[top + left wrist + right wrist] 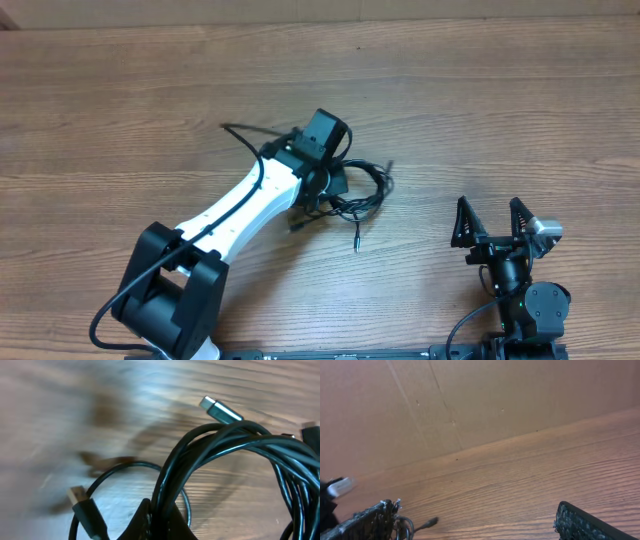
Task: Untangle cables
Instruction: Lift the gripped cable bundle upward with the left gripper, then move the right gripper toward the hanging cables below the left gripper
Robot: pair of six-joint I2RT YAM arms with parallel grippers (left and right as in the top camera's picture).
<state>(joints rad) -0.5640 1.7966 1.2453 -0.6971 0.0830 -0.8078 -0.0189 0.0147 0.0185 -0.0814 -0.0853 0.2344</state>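
The cables (pixel 362 192) are a tangled bunch of thin black cords at the table's middle, with a loose plug end (pixel 356 240) trailing toward the front. My left gripper (pixel 330 183) is holding the bunch's left side up off the table. In the left wrist view its jaws (pixel 161 519) are shut on several strands of the cables (pixel 235 442); a silver plug (pixel 220 410) and a USB plug (pixel 79 497) stick out. My right gripper (pixel 491 222) is open and empty, to the right of the bunch and apart from it. Its view (pixel 475 515) shows one cable end (pixel 427 523) at the lower left.
The wooden table (pixel 480 90) stretches around the bunch. A brown cardboard wall (pixel 470 400) stands along the far edge of the table in the right wrist view. The left arm's white link (pixel 235 215) lies across the table's front left.
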